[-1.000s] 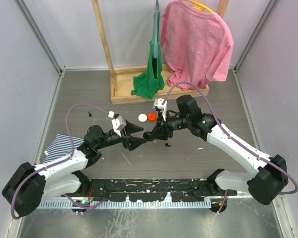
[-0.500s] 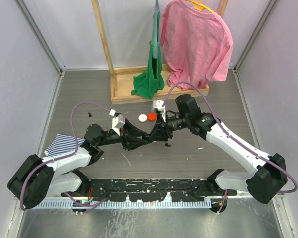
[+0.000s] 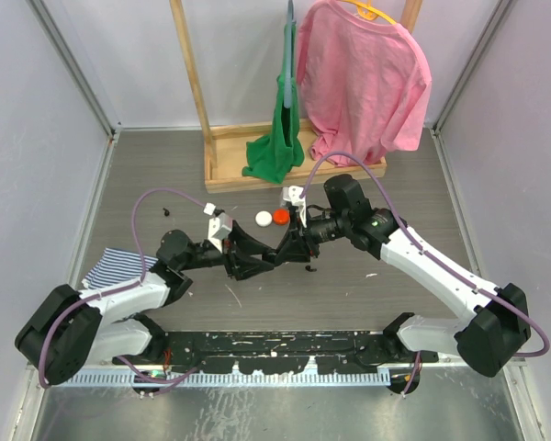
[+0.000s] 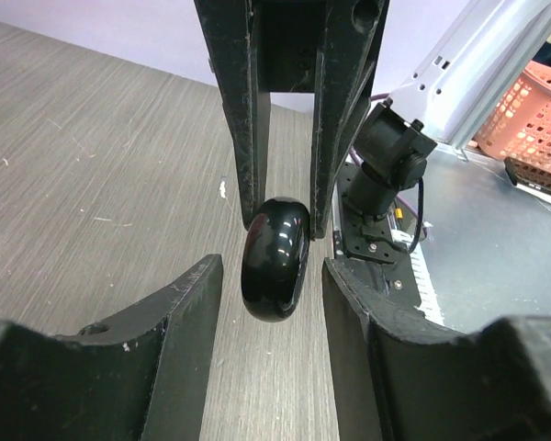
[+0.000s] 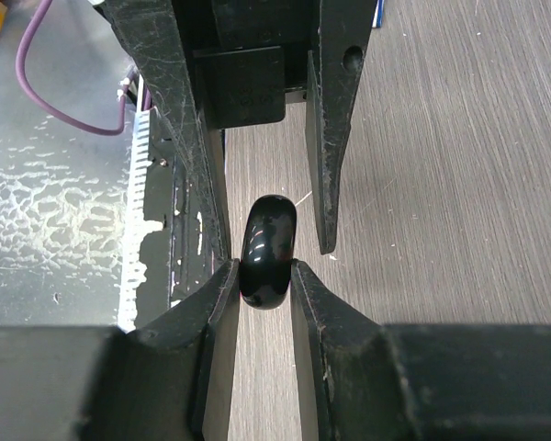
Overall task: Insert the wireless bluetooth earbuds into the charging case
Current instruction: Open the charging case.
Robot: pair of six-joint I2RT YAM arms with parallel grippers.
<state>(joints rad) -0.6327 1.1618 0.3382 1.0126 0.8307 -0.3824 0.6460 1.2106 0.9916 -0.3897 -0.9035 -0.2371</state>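
Note:
A glossy black charging case [image 5: 268, 248] stands on edge above the table, closed, with my right gripper [image 5: 264, 276] shut on its flat sides. The left gripper [image 4: 271, 299] faces it from the other side. Its two fingers [image 4: 188, 308] straddle the case [image 4: 275, 259], with a narrow gap showing on each side, so it is open and not touching. In the top view the two grippers meet tip to tip at mid-table, the left [image 3: 260, 261] and the right [image 3: 278, 249]. Two tiny dark bits lie on the table, one of them below the right gripper; whether they are the earbuds I cannot tell.
A white cap [image 3: 263, 218] and a red cap [image 3: 281, 217] lie just behind the grippers. A wooden rack [image 3: 257, 170] at the back carries a pink shirt [image 3: 363, 78] and a green cloth [image 3: 277, 147]. A striped cloth [image 3: 115, 265] lies by the left arm.
The left gripper has shifted only slightly, with its fingers around the case, and its jaws have narrowed. The right gripper has kept hold of the case, shifting only slightly.

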